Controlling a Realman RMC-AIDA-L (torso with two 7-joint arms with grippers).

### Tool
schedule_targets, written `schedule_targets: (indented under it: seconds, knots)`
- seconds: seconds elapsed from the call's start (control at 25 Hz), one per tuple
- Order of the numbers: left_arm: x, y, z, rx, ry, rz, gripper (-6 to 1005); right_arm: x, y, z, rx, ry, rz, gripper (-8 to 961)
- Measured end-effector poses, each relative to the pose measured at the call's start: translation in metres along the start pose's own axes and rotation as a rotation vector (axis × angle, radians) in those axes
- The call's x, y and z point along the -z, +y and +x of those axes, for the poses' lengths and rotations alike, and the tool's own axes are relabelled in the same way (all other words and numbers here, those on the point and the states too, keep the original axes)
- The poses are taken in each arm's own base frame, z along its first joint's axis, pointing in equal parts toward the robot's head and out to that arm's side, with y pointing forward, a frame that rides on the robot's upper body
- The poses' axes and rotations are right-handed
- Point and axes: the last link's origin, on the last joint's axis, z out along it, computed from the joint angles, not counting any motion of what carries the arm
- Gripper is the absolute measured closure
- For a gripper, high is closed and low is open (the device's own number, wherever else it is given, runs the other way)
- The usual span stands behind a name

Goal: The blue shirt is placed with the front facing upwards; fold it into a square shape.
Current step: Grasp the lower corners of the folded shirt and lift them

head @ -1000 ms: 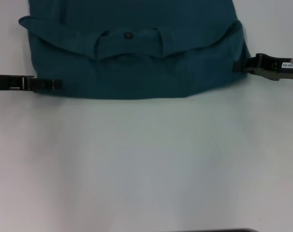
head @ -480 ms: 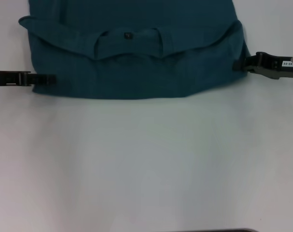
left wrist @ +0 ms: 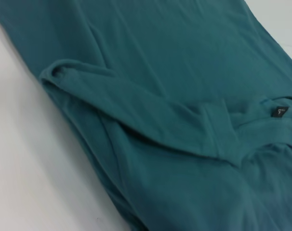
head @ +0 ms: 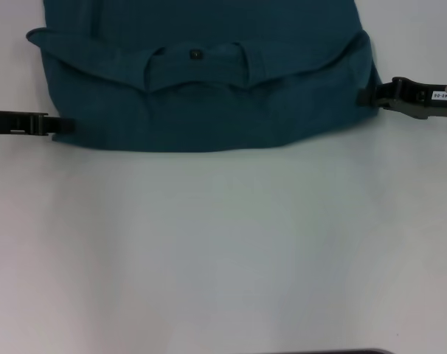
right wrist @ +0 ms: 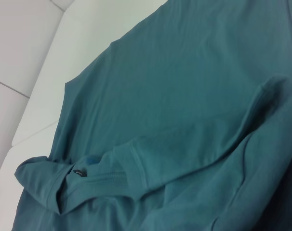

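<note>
My left end effector (head: 65,125) sits low at the left side edge of the blue shirt (head: 209,96), tip touching the cloth; can't tell how far its fingers are parted or whether they pinch fabric. My right end effector (head: 365,96) is at the shirt's right side edge, tip against the cloth, grip likewise unreadable. Neither wrist view shows my own fingers, only teal fabric. The shirt lies on the white bench (head: 223,251), its far part cut off by the head view's top border. A folded band crosses it, with the neckline and small black label (head: 195,54) showing. No chest print visible. Near folded edge runs straight; broad open bench lies between it and me.
</note>
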Motion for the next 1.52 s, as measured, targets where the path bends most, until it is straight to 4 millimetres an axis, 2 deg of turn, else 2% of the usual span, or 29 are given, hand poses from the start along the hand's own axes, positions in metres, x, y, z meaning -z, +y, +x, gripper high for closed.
schedule_targets:
  seconds: [0.12,0.24,0.44,0.72,1.16,1.52]
  knots:
    - [-0.001,0.0,-0.001,-0.005,-0.003,0.0,639,0.0,0.0,0.0,0.0,-0.001,0.0,921]
    - [-0.002,0.001,-0.001,-0.007,-0.003,0.001,863,0.0,0.0,-0.001,-0.001,-0.005,-0.001,921]
    - [0.0,0.0,-0.001,-0.008,-0.004,0.003,1000,0.0,0.001,-0.001,-0.001,-0.009,-0.004,922]
    - [0.012,-0.008,-0.004,-0.007,-0.021,0.002,1001,0.009,-0.008,0.007,-0.015,-0.002,0.002,922]
    - [0.03,-0.005,-0.02,-0.018,-0.076,-0.079,1001,0.037,-0.02,0.045,-0.033,-0.01,-0.077,922]
    - [0.05,0.003,-0.044,-0.029,-0.119,-0.161,1000,0.06,-0.028,0.085,-0.022,0.02,-0.128,921]
